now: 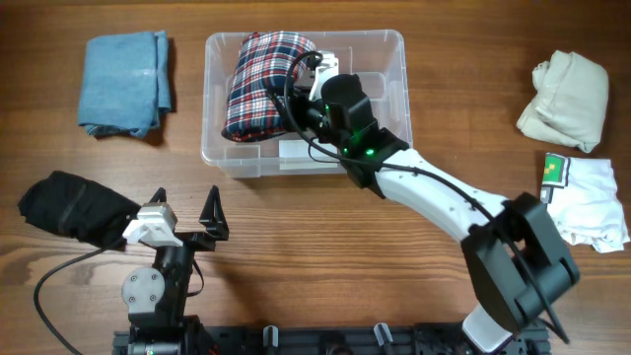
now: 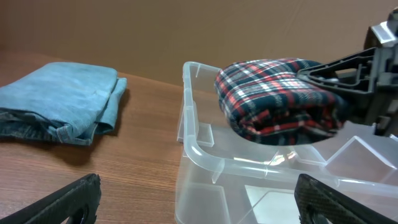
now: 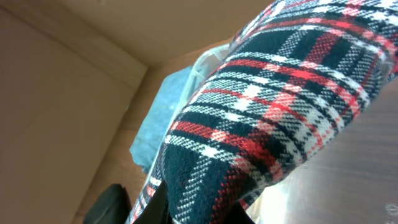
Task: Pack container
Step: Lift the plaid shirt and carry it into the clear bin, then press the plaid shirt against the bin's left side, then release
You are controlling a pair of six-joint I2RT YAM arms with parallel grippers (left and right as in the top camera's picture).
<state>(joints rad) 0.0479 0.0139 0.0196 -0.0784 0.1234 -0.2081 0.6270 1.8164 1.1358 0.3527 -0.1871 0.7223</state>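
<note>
Hovering with the container (image 1: 394, 91) directly beneath its jaws, the right gripper (image 1: 314, 71) was clamped on a folded plaid cloth (image 1: 258, 84), not yet released. The left gripper (image 1: 185, 203) gaped wide and empty, a black cloth (image 1: 74, 207) just beside it. A blue cloth (image 1: 125, 82), cream cloth (image 1: 570, 99) and white cloth (image 1: 592, 204) lay farther off, unpacked.

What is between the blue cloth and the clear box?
Nothing, just bare wooden table between the blue cloth and the container, seen from overhead.

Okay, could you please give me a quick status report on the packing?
Left claw open, beside black garment. Right claw shut on plaid garment, held over container, left half. Nothing seen in the way.
</note>
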